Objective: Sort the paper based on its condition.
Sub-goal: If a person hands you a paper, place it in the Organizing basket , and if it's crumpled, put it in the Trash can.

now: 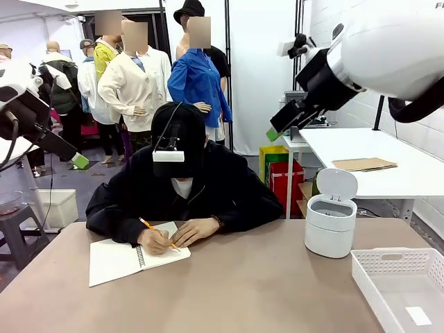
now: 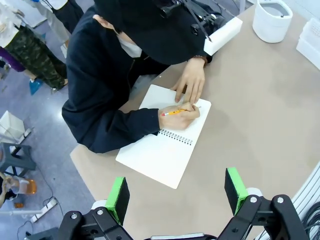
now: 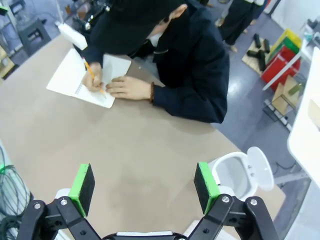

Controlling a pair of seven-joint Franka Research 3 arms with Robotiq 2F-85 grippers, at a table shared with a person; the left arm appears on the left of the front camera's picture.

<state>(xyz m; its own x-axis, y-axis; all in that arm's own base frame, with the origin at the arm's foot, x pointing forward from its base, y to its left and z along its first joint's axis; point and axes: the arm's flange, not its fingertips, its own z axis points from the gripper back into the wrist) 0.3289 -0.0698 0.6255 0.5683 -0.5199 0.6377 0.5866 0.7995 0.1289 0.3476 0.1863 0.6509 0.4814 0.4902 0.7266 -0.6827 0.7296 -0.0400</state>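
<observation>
Loose paper lies on the white side table at the right. A person at the far side writes with an orange pencil [image 1: 154,229] in an open spiral notebook [image 1: 114,260], seen too as the notebook [image 2: 162,145] and the notebook [image 3: 70,75]. My left gripper [image 1: 80,161] hangs raised at the left, off the table. From the wrist, that left gripper [image 2: 176,195] is open above the notebook, holding nothing. My right gripper [image 1: 272,132] is raised at the upper right. In its own view the right gripper [image 3: 144,186] is open over bare tabletop, also holding nothing.
A white bin [image 1: 331,225] with its lid flipped up stands at the right of the table, seen also as the bin [image 3: 235,172]. A white perforated tray [image 1: 361,274] sits at the front right corner. The person's arms rest on the far edge.
</observation>
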